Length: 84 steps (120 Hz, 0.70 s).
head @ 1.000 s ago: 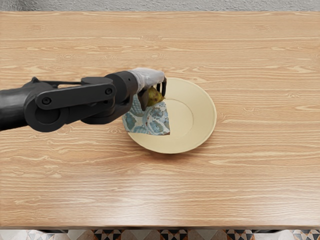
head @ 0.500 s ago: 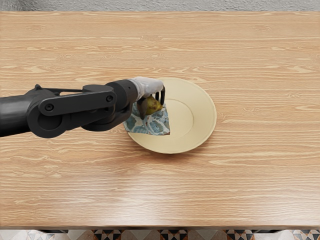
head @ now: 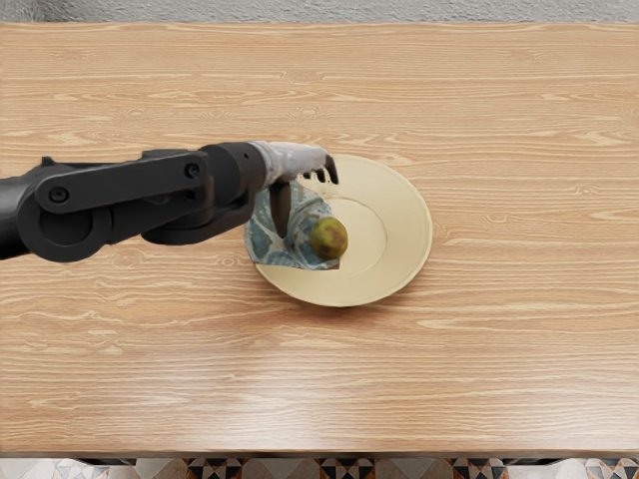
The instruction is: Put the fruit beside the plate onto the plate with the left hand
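Head view | left hand [head: 300, 168] spread, empty, above left rim of plate [head: 399, 215] | fruit [head: 327, 239] on patterned cloth [head: 298, 251] inside plate | risk: hand, on retreat, could clip fruit, rolling it off.

Light wooden table [head: 499, 379], patterned floor tiles [head: 339, 467] below

Single head camera is looking down at a slant from moderately near on the wooden table [head: 499, 379], its far edge lying along the top of frame, the plate [head: 409, 225] sitting near centre.
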Tool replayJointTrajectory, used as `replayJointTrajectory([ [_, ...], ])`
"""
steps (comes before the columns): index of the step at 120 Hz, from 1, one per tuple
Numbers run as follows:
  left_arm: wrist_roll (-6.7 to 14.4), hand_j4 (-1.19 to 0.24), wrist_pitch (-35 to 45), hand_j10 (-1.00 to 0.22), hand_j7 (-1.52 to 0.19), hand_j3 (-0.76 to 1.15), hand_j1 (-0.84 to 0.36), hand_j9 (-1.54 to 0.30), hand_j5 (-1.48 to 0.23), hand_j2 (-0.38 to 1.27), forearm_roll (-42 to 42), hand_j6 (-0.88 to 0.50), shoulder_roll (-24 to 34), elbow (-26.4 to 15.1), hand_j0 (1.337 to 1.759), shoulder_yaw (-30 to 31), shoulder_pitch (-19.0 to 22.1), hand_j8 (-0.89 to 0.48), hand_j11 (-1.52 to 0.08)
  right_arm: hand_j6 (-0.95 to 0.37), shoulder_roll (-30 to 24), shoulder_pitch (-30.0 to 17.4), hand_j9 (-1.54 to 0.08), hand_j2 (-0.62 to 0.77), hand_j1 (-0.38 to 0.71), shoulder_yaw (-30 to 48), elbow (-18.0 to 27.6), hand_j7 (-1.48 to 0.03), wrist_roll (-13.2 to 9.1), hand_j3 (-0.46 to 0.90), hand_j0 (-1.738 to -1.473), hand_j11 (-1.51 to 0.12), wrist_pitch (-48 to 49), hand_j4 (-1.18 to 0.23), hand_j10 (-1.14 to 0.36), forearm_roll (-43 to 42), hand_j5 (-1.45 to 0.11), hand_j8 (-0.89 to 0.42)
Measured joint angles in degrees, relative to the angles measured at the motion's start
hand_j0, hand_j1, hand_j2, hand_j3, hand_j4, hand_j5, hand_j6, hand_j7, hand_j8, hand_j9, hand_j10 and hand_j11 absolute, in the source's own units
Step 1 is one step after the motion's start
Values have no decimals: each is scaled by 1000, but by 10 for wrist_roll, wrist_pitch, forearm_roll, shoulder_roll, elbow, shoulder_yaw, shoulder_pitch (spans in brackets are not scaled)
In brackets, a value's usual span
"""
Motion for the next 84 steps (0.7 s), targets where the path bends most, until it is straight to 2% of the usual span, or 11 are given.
replayJointTrajectory([
  [14, 0, -173, -37, -174, -225, 0, 148, -224, -225, 45, -30, -166, 8, -11, 1658, -33, -1, -167, -224, 0, 0, 0, 0, 0, -349, 0, 0, 0, 0, 0, -1658, 0, 0, 0, 0, 0, 0, 0],
  [19, 0, -146, -63, -146, -188, 0, 180, -188, -189, 37, -51, -140, 30, -13, 1658, -53, 0, -141, -188, 0, 0, 0, 0, 0, -349, 0, 0, 0, 0, 0, -1658, 0, 0, 0, 0, 0, 0, 0],
  [34, 0, -90, -180, -90, -115, 0, 246, -115, -116, 23, -171, -87, 104, -20, 1658, -125, 0, -87, -115, 0, 0, 0, 0, 0, -349, 0, 0, 0, 0, 0, -1658, 0, 0, 0, 0, 0, 0, 0],
  [43, 0, -69, -221, -69, -89, 0, 270, -88, -89, 18, -251, -67, 132, -21, 1658, -150, -2, -68, -88, 0, 0, 0, 0, 0, -349, 0, 0, 0, 0, 0, -1658, 0, 0, 0, 0, 0, 0, 0],
  [65, 0, -42, -253, -42, -53, 0, 301, -53, -53, 10, -388, -42, 213, -22, 1658, -173, 1, -42, -53, 0, 0, 0, 0, 0, -349, 0, 0, 0, 0, 0, -1658, 0, 0, 0, 0, 0, 0, 0],
  [84, 0, -32, -258, -32, -40, 0, 313, -40, -40, 7, -454, -32, 274, -23, 1658, -176, 16, -32, -40, 0, 0, 0, 0, 0, -349, 0, 0, 0, 0, 0, -1658, 0, 0, 0, 0, 0, 0, 0],
])
